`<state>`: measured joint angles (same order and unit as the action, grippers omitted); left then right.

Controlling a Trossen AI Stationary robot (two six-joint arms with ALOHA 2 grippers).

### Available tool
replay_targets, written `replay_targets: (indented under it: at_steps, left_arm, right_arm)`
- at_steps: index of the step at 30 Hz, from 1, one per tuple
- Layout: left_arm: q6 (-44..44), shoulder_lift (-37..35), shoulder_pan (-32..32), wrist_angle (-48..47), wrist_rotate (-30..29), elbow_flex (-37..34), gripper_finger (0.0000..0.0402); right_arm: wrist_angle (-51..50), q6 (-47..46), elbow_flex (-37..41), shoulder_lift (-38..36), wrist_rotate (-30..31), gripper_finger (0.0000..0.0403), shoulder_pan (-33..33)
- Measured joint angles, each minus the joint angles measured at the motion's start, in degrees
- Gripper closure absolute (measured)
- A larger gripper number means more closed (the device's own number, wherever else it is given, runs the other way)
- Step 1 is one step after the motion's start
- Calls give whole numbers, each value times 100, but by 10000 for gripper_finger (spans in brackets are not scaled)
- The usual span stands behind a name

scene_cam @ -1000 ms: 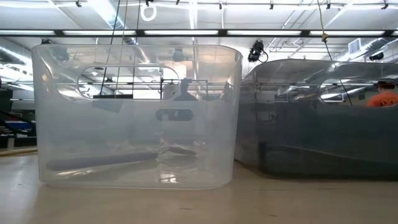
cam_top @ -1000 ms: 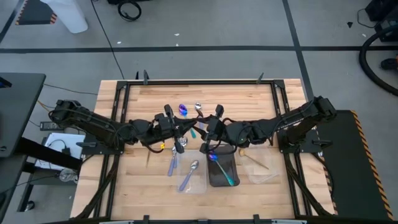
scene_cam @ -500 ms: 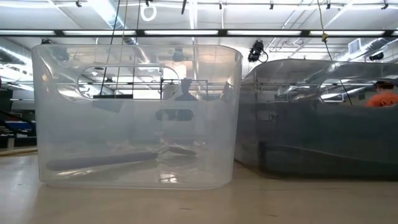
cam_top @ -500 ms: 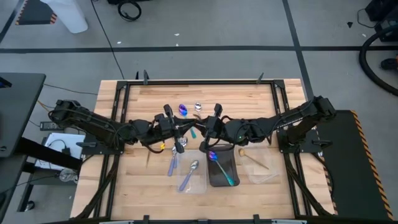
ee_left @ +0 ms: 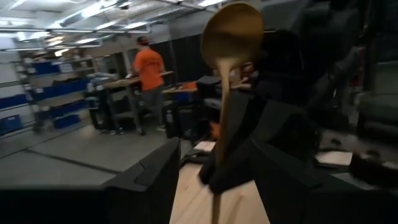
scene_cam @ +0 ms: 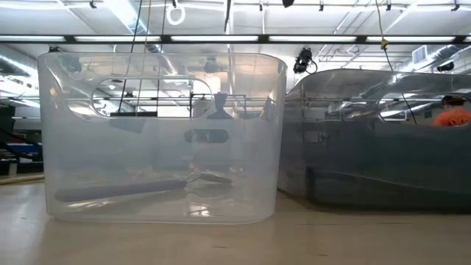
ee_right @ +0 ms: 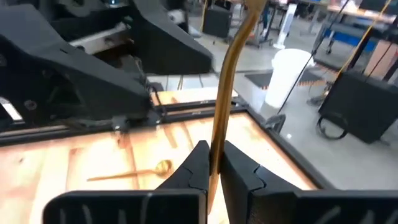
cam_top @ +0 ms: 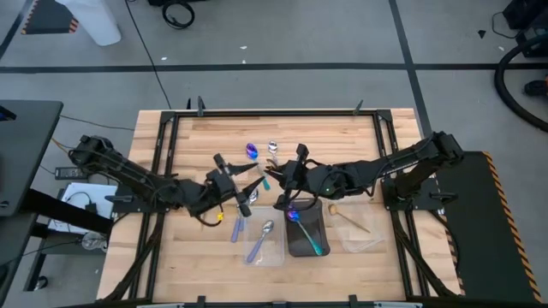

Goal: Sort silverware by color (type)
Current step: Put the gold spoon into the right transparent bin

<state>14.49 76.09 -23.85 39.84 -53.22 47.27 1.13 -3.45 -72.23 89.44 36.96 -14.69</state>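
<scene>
While the right gripper (ee_right: 212, 158) stays near the bench's middle, its jaws clamped on the handle of a gold spoon (ee_right: 227, 93), your left gripper (ee_left: 214, 168) has pulled back toward its own side. A moment ago the two nearly met over the loose pile. The left jaws are part open and empty.

I judge the right arm has lifted a gold piece clear. That piece belongs in the clear tray (cam_top: 364, 239) on the right, so the left arm's retreat probably just makes room.

In the high view I count:
- Three gold spoons: the one held, one loose on the bench, and a third gold spoon (cam_top: 351, 220) already in that right tray.
- One purple-blue spoon (cam_top: 305, 231) in the dark tray (cam_top: 301, 250).
- Two silver spoons (cam_top: 262, 239) at the left clear tray (cam_top: 276, 257), though one may lie just beside it.
- About three pieces still loose (cam_top: 261, 151) on the bench (cam_top: 360, 137) beyond the grippers, too small to sort surely.
</scene>
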Motion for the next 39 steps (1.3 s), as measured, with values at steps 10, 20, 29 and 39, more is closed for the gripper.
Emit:
replay_targets:
  at_steps: [10, 20, 29, 39]
  left_arm:
    - [-594, -2, -347, -1177, -235, 0, 228]
    - [-761, -2, -168, -1622, 32, 0, 235]
    - [-789, -2, 190, -1985, 45, 0, 235]
    - [-971, -2, 319, -2179, 541, 0, 235]
  right_arm:
    - [-1540, -1299, 0, -422, -60, 371, -309]
    - [-3105, -2695, 0, -907, -538, 369, -514]
    - [-4499, -3934, 0, -1000, -1370, 369, -491]
    - [-5421, -4789, 0, -1000, -2146, 369, -473]
